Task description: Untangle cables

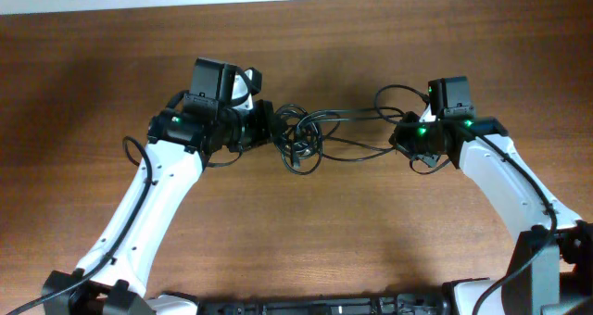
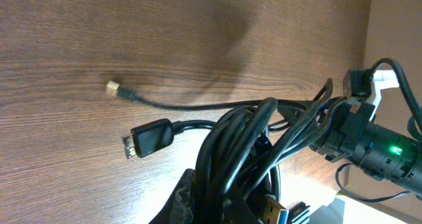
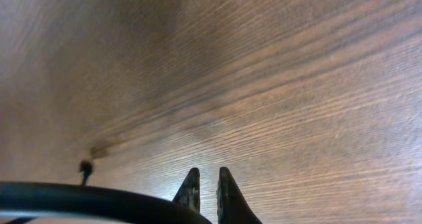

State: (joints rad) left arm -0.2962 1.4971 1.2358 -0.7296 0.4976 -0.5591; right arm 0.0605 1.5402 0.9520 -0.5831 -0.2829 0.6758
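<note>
The cables (image 1: pixel 298 137) are one knotted black bundle in the middle of the table, with strands stretched to the right gripper only. My left gripper (image 1: pixel 274 130) is shut on the bundle's left side. In the left wrist view the thick bundle (image 2: pixel 244 151) fills the jaws (image 2: pixel 231 204). A black USB plug (image 2: pixel 146 139), a small pale plug (image 2: pixel 113 87) and a blue-tipped plug (image 2: pixel 277 212) hang off it. My right gripper (image 1: pixel 400 135) holds strands running to the bundle. In the right wrist view its fingers (image 3: pixel 208 184) are nearly closed, with a black cable (image 3: pixel 79 199) crossing at their base.
The wooden table (image 1: pixel 296 222) lies under everything. A cable loop (image 1: pixel 400 97) arcs behind the right gripper. The right arm (image 2: pixel 376 145) with its green light shows in the left wrist view. A small plug end (image 3: pixel 86 166) hangs at the left of the right wrist view.
</note>
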